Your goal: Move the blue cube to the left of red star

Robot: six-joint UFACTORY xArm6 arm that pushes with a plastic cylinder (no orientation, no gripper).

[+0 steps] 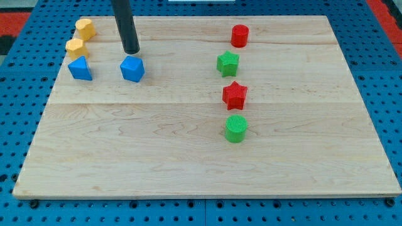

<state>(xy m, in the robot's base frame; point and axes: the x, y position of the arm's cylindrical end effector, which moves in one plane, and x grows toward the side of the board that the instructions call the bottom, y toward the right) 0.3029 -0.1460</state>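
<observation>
The blue cube (pixel 132 68) sits on the wooden board at the view's upper left. My tip (pixel 131 51) stands just above it in the view, close to its top edge, perhaps touching. The red star (pixel 235 95) lies right of the board's middle, well to the right of the blue cube and a little lower.
A blue triangular block (pixel 80 68) lies left of the cube. Two yellow blocks (pixel 85 28) (pixel 75 47) sit at the top left corner. A red cylinder (pixel 239 36), a green star (pixel 228 63) and a green cylinder (pixel 236 128) line up with the red star. The wooden board (pixel 188 163) rests on a blue pegboard.
</observation>
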